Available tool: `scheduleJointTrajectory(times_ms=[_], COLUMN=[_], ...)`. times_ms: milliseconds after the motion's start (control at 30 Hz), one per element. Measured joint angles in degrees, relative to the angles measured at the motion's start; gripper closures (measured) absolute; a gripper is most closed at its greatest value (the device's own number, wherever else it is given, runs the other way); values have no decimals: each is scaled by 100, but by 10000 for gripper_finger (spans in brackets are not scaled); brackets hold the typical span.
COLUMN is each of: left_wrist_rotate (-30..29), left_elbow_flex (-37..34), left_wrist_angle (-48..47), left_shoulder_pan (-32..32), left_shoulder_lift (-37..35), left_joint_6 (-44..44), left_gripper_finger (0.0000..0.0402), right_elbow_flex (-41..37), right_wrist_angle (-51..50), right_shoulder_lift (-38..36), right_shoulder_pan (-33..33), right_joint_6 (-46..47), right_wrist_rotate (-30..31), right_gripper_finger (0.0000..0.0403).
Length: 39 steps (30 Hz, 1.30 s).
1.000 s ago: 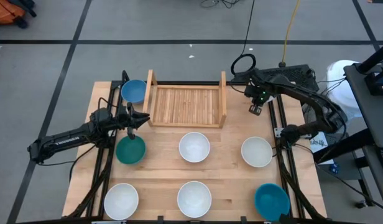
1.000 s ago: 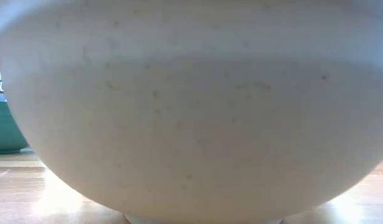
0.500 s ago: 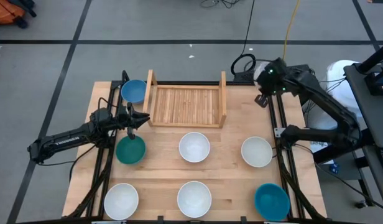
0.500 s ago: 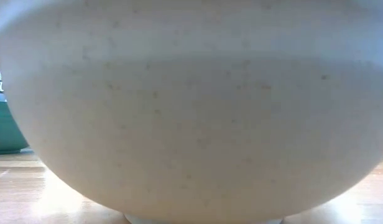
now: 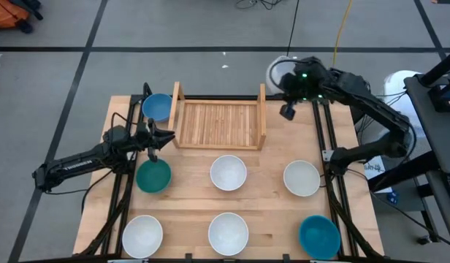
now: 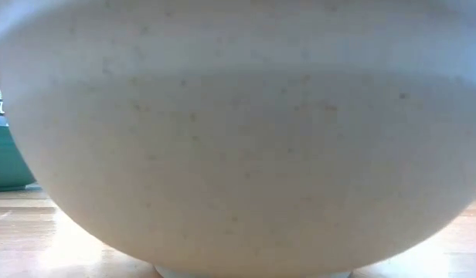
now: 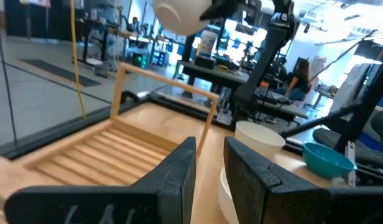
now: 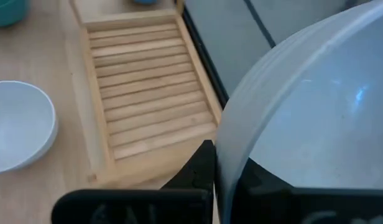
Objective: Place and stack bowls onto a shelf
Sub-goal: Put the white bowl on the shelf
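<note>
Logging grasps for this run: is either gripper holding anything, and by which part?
The right gripper holds a white bowl by its rim, beside the shelf. The left gripper holds nothing.

Both arms are dark, nearly black, built of slim tubular links joined by thicker rounded joints. The left arm's dark two-finger gripper (image 5: 165, 139) ends in flat, blocky matte-black fingers (image 7: 170, 175) with squared edges. Near the light-wood slatted shelf (image 5: 218, 124), the right arm's dark gripper (image 5: 287, 109) sits below a wrist housing showing a small green light. Thin black cables run along both arms.
</note>
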Motion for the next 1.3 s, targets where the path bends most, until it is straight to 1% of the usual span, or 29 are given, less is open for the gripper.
scheduleJointTrajectory(times_ms=[133,267,333,467,600,733,1067,1300], left_wrist_rotate=[-208,-440,-496,-500,-500,-499,-498,-498], left_elbow_flex=[235,457,555,681,818,928,962,962], left_wrist_angle=[-473,-1172,-1375,-1438,-1532,-1531,-1542,-1539], left_shoulder_pan=[-1,1,0,0,-1,0,1,1], left_shoulder_lift=[-1,1,0,1,1,1,1,-1], left_joint_6=[151,146,144,138,134,135,111,96], left_gripper_finger=[314,314,314,314,314,314,314,314], right_elbow_flex=[134,146,148,148,150,150,150,150], right_wrist_angle=[116,602,937,1420,1602,1600,1386,946], right_shoulder_lift=[457,871,1051,1383,1692,2055,3092,3680], right_shoulder_pan=[187,307,369,468,556,607,619,617], right_joint_6=[-163,-278,-310,-406,-430,-492,-689,-787], right_wrist_rotate=[-28,-450,-629,-1000,-1255,-1498,-1499,-1497], right_gripper_finger=[403,403,403,403,403,403,403,403])
